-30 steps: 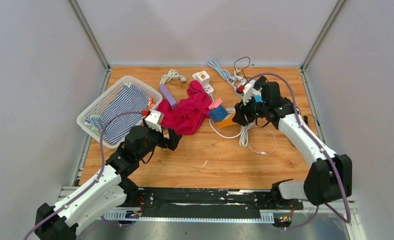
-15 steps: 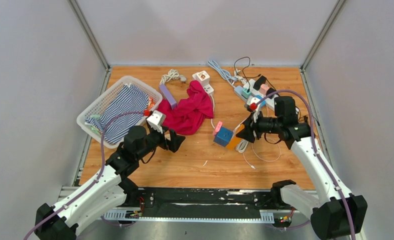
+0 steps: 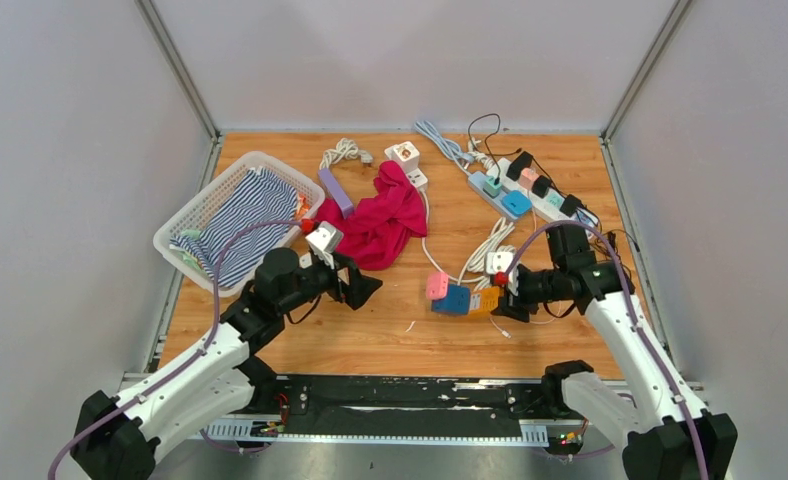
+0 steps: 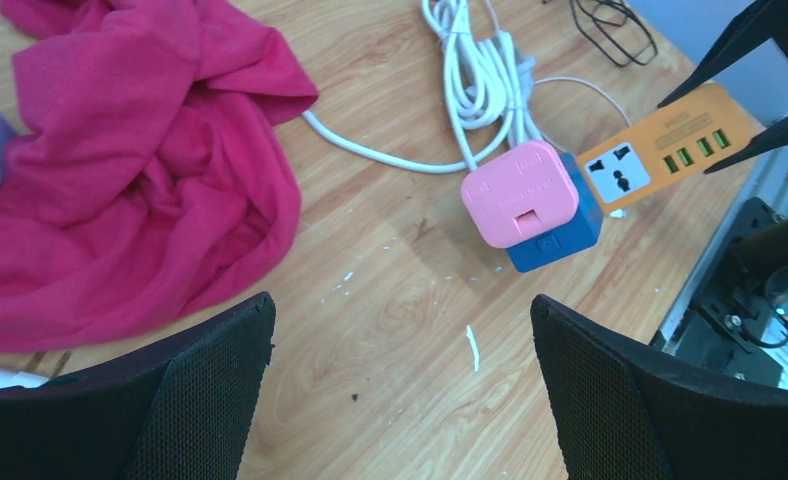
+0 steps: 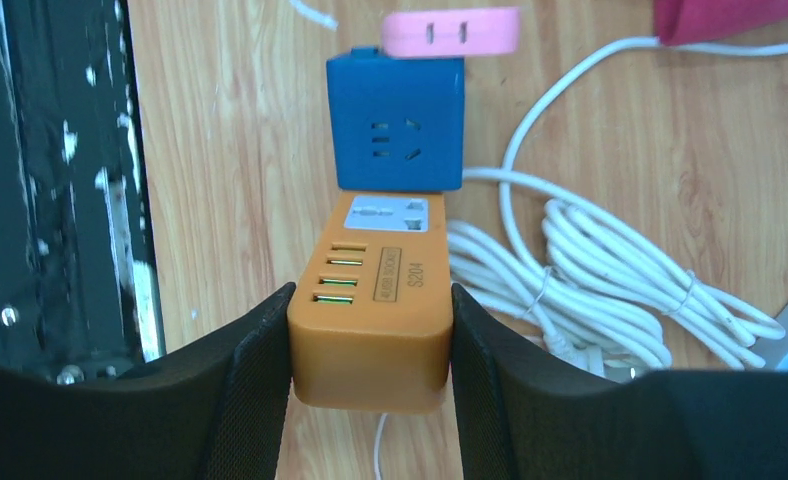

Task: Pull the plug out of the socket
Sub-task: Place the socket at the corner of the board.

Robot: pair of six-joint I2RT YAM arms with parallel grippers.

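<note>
An orange socket strip (image 3: 485, 300) with USB ports is held in the air above the front part of the table, with a blue cube adapter (image 3: 457, 300) plugged into its end and a pink plug (image 3: 437, 286) on the cube's far side. My right gripper (image 3: 497, 292) is shut on the strip's near end (image 5: 375, 320); the blue cube (image 5: 395, 120) and pink plug (image 5: 450, 32) are beyond it. My left gripper (image 3: 362, 285) is open and empty (image 4: 400, 305), above bare wood to the left of the pink plug (image 4: 520, 194), apart from it.
A coiled white cable (image 3: 485, 255) lies behind the strip. A red cloth (image 3: 380, 225) lies mid-table and a white basket (image 3: 192, 212) with striped cloth at the left. A long white power strip (image 3: 530, 185) with several plugs lies back right. The black rail (image 5: 60, 200) marks the table's front edge.
My right gripper has carried the orange strip through the air, with the blue cube and pink plug, toward the front edge. My left gripper has moved right, toward the pink plug.
</note>
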